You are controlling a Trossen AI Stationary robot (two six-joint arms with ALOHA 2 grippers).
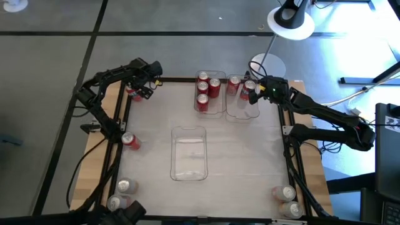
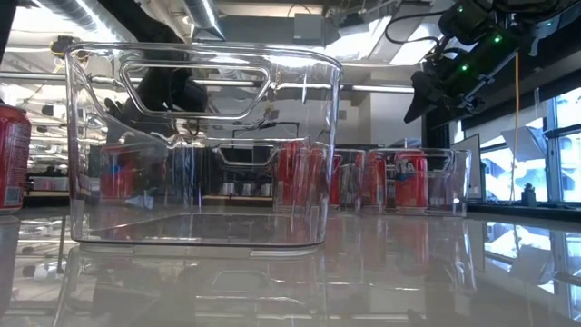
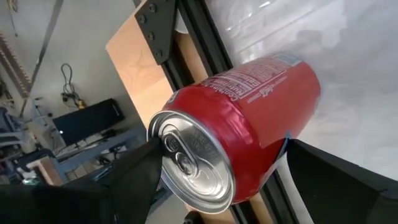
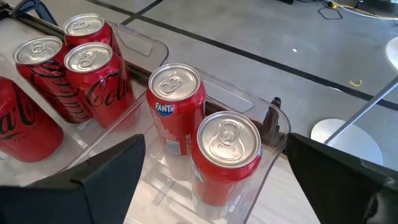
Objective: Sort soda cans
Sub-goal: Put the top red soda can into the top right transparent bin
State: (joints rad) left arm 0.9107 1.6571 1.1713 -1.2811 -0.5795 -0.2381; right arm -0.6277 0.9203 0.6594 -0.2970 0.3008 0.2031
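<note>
My left gripper [image 1: 139, 89] is at the table's far left corner, shut on a red soda can [image 3: 249, 118] with a silver top; the can also shows in the high view [image 1: 132, 94]. My right gripper [image 1: 253, 94] hangs open and empty above the far right clear bin [image 1: 242, 107], which holds two upright red cans [image 4: 227, 155]. In the low view it [image 2: 427, 91] stands well above that bin. The far middle bin [image 1: 219, 106] holds four red cans [image 1: 204, 87]. A clear bin [image 1: 189, 153] with nothing in it stands at the centre. My left gripper pinches the can between its two fingers, on opposite sides of the body just below the top rim [image 3: 163, 144]. The fingers lie across the can. The can is beside the black frame rail. I cannot tell whether its lower end rests on anything.
Loose cans stand near the left edge [image 1: 130, 140], at the near left corner [image 1: 125, 185] [image 1: 115, 202] and at the near right corner [image 1: 284, 192] [image 1: 290, 208]. A black frame rail [image 1: 119, 125] borders the table. A white lamp [image 1: 290, 19] stands beyond the far edge.
</note>
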